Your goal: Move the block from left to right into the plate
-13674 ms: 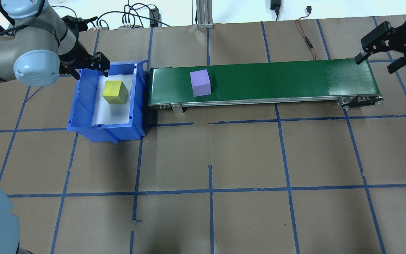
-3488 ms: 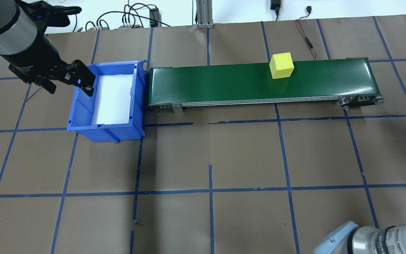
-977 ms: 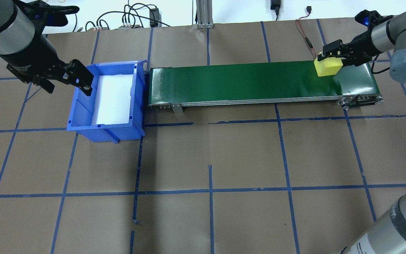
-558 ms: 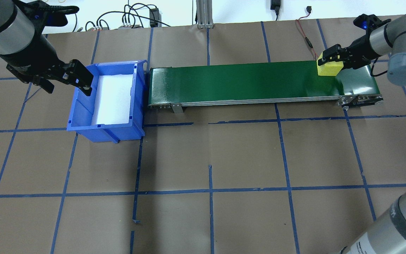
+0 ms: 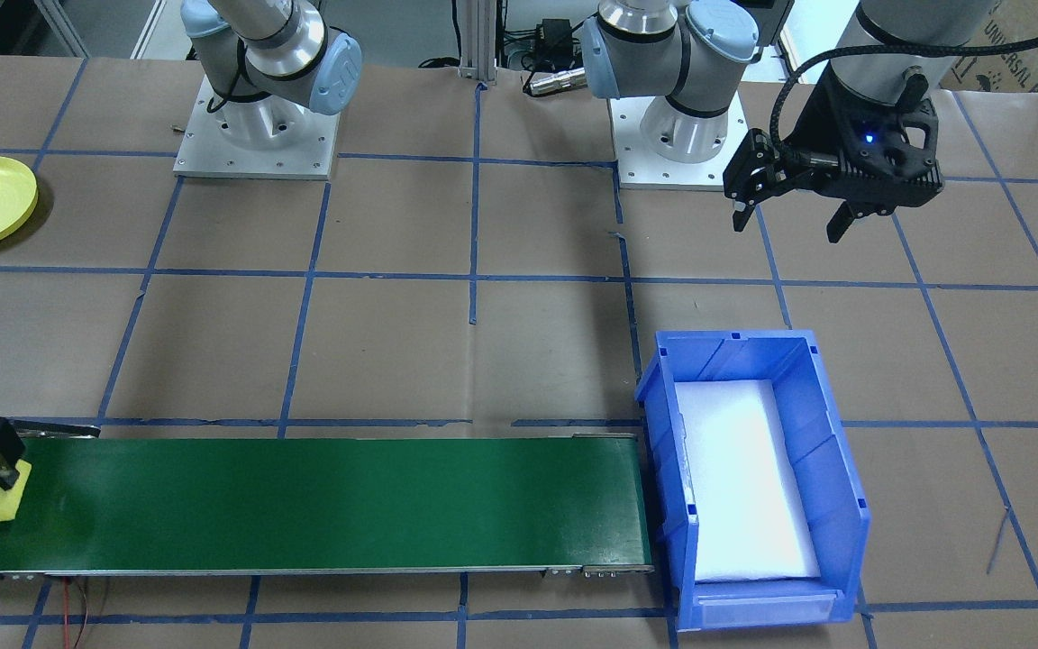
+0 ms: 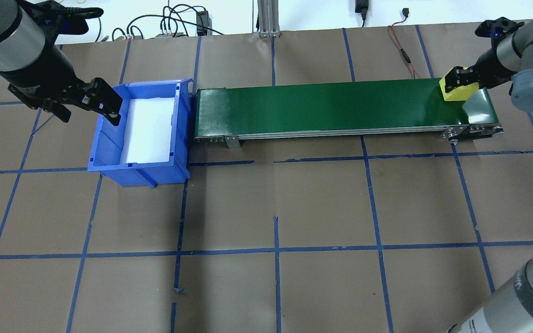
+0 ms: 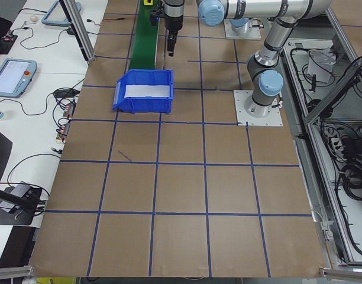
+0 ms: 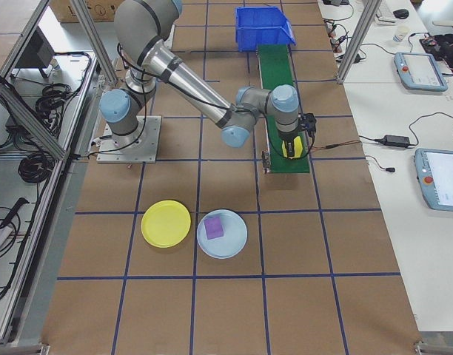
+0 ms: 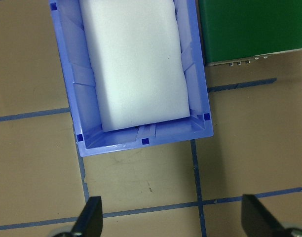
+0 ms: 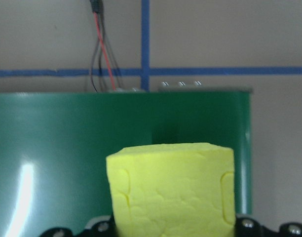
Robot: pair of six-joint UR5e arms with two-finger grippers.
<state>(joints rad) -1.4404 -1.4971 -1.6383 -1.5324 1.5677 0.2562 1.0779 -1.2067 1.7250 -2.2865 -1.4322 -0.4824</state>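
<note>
yellow block, green belt, blue bin

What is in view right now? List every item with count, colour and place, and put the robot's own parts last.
yellow block: one, yellow, at the conveyor's right end, in the right gripper.
purple block: one, purple, on the light blue plate.
yellow plate: one, yellow, on the table beside the light blue plate, nothing on it.
light blue plate: one, light blue, on the table.
conveyor: one, green belt, between bin and right arm.
bin: one, blue with white liner, at the conveyor's left end.
left gripper: one, black, open, near the bin.
right gripper: one, black, shut on the yellow block.
</note>
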